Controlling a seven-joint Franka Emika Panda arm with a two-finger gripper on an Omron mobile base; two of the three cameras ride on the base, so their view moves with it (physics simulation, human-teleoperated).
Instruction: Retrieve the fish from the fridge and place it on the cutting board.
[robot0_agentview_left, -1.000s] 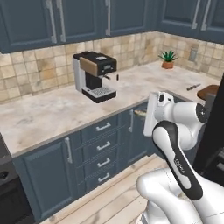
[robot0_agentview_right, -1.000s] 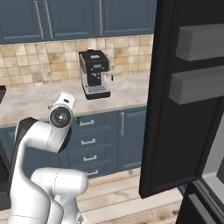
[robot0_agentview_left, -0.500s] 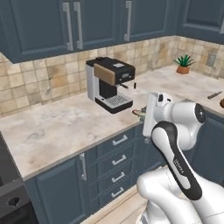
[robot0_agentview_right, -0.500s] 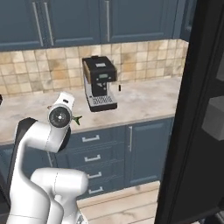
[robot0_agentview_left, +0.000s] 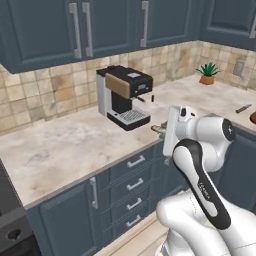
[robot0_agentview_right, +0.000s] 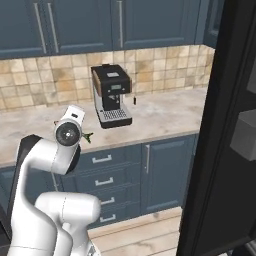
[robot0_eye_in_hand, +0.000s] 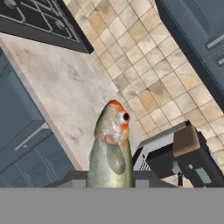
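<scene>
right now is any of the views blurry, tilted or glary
Hand view: rolled, so the counter runs diagonally, but the fish is close and sharp. Left base view: soft, even light, no glare on the coffee machine. Right base view: the fridge is a near-black mass, detail lost.

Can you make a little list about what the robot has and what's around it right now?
holding: the fish, head sticking out of the end effector
end effector: shut on the fish
place: marble counter over blue-grey drawers
nearby: coffee machine on the counter
far corner: small potted plant
fridge: black door at the right of the right base view
fish on cutting board: not yet
</scene>
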